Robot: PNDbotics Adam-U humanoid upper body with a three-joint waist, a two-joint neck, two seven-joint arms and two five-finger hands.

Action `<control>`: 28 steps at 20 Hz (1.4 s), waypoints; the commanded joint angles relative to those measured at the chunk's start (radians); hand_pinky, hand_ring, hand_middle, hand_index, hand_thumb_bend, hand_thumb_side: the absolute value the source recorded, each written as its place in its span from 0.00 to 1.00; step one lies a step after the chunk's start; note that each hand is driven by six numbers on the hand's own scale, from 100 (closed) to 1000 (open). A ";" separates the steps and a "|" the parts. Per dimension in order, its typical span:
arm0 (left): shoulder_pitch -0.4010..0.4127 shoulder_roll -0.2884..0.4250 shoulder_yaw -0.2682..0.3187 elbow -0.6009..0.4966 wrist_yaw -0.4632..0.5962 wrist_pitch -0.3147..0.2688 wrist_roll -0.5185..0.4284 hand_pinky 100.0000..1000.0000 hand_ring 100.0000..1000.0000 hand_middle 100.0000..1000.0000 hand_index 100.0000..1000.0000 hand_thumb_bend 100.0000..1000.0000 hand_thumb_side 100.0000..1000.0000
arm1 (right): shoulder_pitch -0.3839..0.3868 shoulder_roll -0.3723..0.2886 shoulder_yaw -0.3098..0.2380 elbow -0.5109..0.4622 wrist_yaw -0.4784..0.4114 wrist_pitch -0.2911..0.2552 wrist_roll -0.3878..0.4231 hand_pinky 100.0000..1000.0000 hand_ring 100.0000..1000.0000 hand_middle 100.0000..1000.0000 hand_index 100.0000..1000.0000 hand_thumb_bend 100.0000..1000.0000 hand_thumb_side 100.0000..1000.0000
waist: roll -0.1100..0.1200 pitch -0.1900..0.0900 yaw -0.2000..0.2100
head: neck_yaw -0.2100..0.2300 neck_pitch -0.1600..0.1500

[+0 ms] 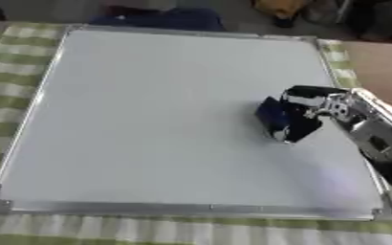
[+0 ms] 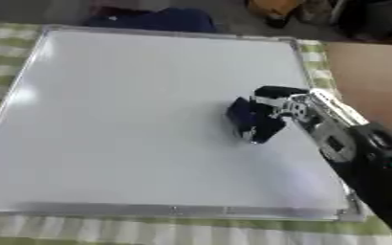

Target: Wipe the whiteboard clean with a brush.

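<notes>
The right hand (image 1: 312,107) comes in from the right, its fingers (image 1: 298,125) curled down round a dark blue eraser brush (image 1: 275,119) and pressing it against the whiteboard (image 1: 149,119). The brush sits directly under the fingers, on the right-hand half of the board and a little in from its silver frame (image 1: 32,105). The board lies flat on a counter covered in green checked cloth (image 1: 15,48).

To the left of the fingers and beyond them the surface looks white and unmarked. On the near side of the fingers, toward the board's near right corner, there is a faint purplish glow (image 1: 333,184), which I judge to be reflected light, not a mark to wipe.

The risk from here is the brush tipping onto an edge, so only a corner rubs and any mark gets smeared rather than lifted. A stroke carried too far toward that corner could also catch the frame and shift the board on the cloth. The left hand is nowhere to be seen.
</notes>
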 commanded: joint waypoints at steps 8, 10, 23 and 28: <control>-0.007 0.012 0.001 -0.019 0.003 0.000 -0.003 0.61 0.77 0.74 0.79 0.12 1.00 | 0.016 -0.022 0.019 -0.004 -0.007 -0.008 0.003 0.51 0.60 0.16 0.39 0.00 0.15 | 0.006 -0.010 -0.002 | -0.003 -0.006; -0.007 0.012 0.001 -0.019 0.004 0.000 -0.003 0.61 0.77 0.74 0.79 0.12 1.00 | 0.018 -0.027 0.027 -0.026 -0.012 -0.012 0.008 0.51 0.59 0.15 0.39 0.00 0.15 | 0.005 -0.011 -0.002 | -0.004 -0.006; -0.008 0.012 -0.001 -0.019 0.006 0.001 -0.007 0.61 0.77 0.74 0.79 0.12 1.00 | 0.004 -0.034 0.092 -0.094 -0.003 -0.026 0.076 0.49 0.58 0.15 0.40 0.00 0.17 | 0.000 -0.013 -0.002 | -0.010 -0.005; -0.008 0.012 0.001 -0.019 0.006 0.000 -0.005 0.61 0.77 0.74 0.79 0.12 1.00 | 0.004 -0.031 0.112 -0.078 -0.009 -0.030 0.104 0.49 0.58 0.15 0.41 0.00 0.18 | -0.001 -0.013 -0.003 | -0.010 -0.004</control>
